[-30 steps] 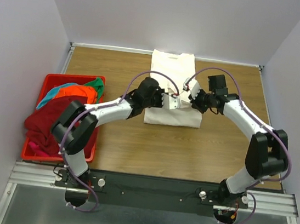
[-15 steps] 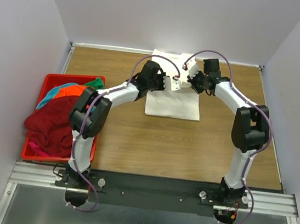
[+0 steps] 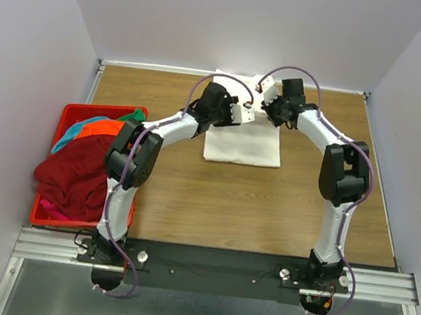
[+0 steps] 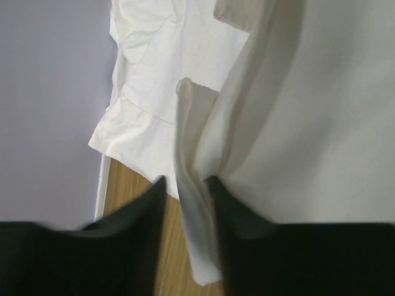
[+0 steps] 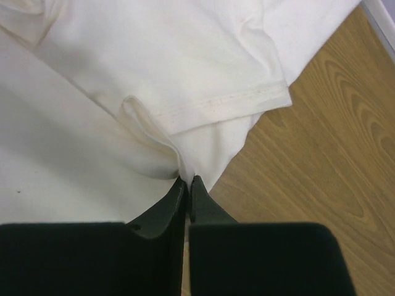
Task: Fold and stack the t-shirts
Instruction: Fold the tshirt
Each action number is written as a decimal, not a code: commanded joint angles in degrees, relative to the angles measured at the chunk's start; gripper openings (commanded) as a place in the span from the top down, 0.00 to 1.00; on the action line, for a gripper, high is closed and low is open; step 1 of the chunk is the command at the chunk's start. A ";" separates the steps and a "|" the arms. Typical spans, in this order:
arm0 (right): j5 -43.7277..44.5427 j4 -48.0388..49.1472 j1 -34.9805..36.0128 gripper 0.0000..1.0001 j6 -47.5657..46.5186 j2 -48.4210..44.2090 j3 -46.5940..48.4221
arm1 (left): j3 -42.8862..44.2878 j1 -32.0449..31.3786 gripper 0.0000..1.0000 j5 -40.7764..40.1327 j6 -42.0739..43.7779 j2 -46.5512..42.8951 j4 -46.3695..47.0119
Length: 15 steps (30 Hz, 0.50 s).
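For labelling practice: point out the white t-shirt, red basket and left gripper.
white t-shirt point(image 3: 243, 148), top view, near half.
red basket point(image 3: 97, 107), top view, far rim.
left gripper point(image 4: 185, 185), left wrist view, between fingertips.

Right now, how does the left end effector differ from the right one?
The left end effector has its jaws apart, a loose fold of the white t-shirt between them; the right end effector is shut, pinching a fold. From above, the left points rightwards, the right leftwards. Both are at the shirt's far part.
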 commanded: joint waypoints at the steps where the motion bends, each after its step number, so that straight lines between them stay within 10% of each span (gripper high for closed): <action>1: 9.09 5.61 -0.26 0.59 8.26 3.87 4.98 | 4.21 0.36 0.02 -8.18 -9.11 1.67 3.79; 6: 17.12 7.04 -0.34 0.31 16.64 6.25 12.28 | 11.95 2.29 0.02 -21.29 -18.73 0.10 6.35; 11: 14.49 7.66 -1.05 0.30 16.91 0.99 8.17 | 6.26 4.84 0.02 -17.89 -17.70 -11.49 8.81; 15: -7.30 6.35 -1.84 0.27 4.47 -9.72 -3.07 | -6.47 5.28 0.03 -6.13 -11.22 -22.74 9.35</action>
